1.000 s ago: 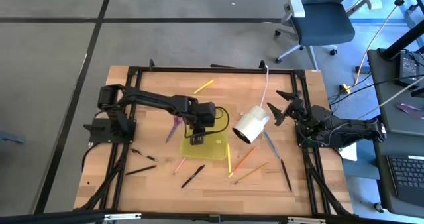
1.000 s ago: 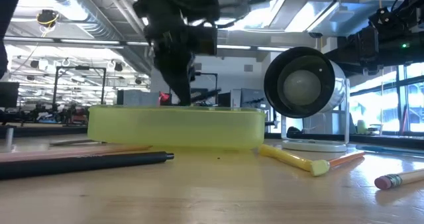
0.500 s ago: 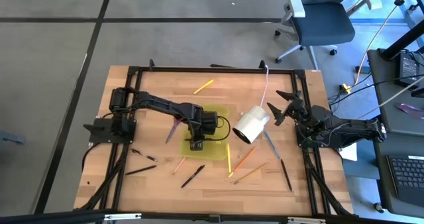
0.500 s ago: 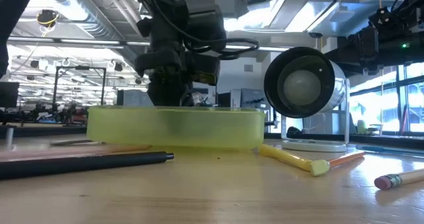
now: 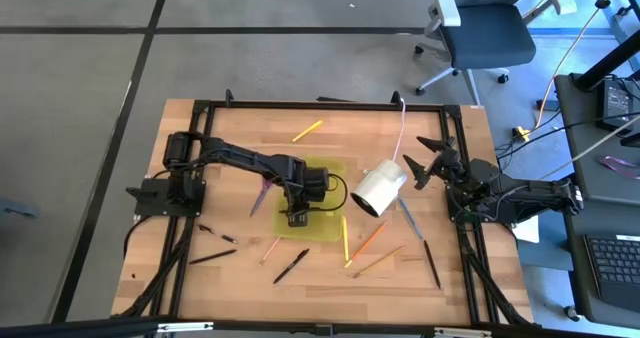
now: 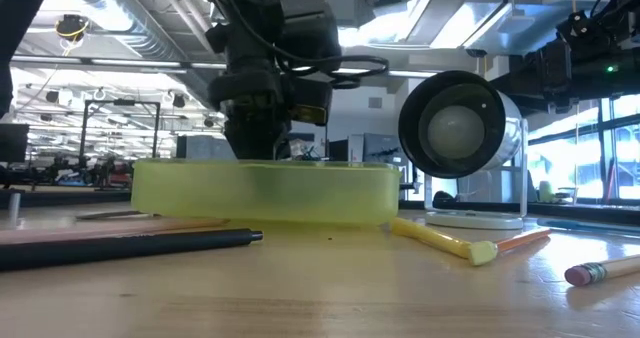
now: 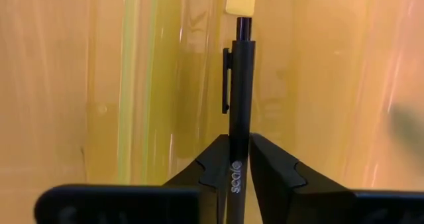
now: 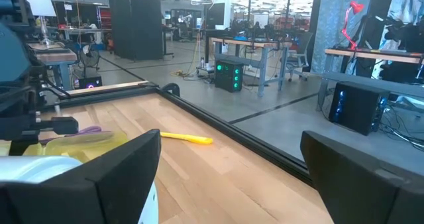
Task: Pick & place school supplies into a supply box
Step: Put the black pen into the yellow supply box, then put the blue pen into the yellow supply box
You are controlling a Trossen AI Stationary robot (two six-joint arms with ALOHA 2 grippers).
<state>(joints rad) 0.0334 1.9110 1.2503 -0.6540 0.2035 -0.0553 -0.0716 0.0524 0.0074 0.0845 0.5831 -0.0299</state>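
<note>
The yellow-green supply box [image 5: 325, 218] lies at the table's middle; it also shows in the low view [image 6: 265, 190]. My left gripper [image 5: 298, 216] points down into the box and is slightly open around a black pen [image 7: 241, 85]. In the low view it [image 6: 255, 143] stands just behind the box's near wall. My right gripper [image 5: 425, 163] is open and empty at the right, beside the white cylinder [image 5: 380, 188]. Purple scissors [image 5: 265, 190] lie left of the box. A yellow marker [image 5: 308, 130] lies farther back. My left gripper has the black pen's barrel [image 7: 237, 154], below its clip, between its two fingers [image 7: 215, 164]. The fingers come from above, pointing down into the box. The pen's clip end reaches out past the fingertips, over the box's floor. Whether the pen rests on the floor, I cannot tell.
Loose pens and pencils lie near the table's near edge: black pens [image 5: 291, 266] [image 5: 212, 257] [image 5: 432, 265], a yellow pencil [image 5: 345, 240], orange pencils [image 5: 370, 238], a blue-grey pen [image 5: 410, 218]. The white cylinder [image 6: 462, 128] stands close to the box's right side, its cord running toward the far edge.
My left gripper has come down into the supply box with the black pen and has straightened from a tilt to nearly upright. It has opened slightly around the pen. In the last half second it has hardly moved.
</note>
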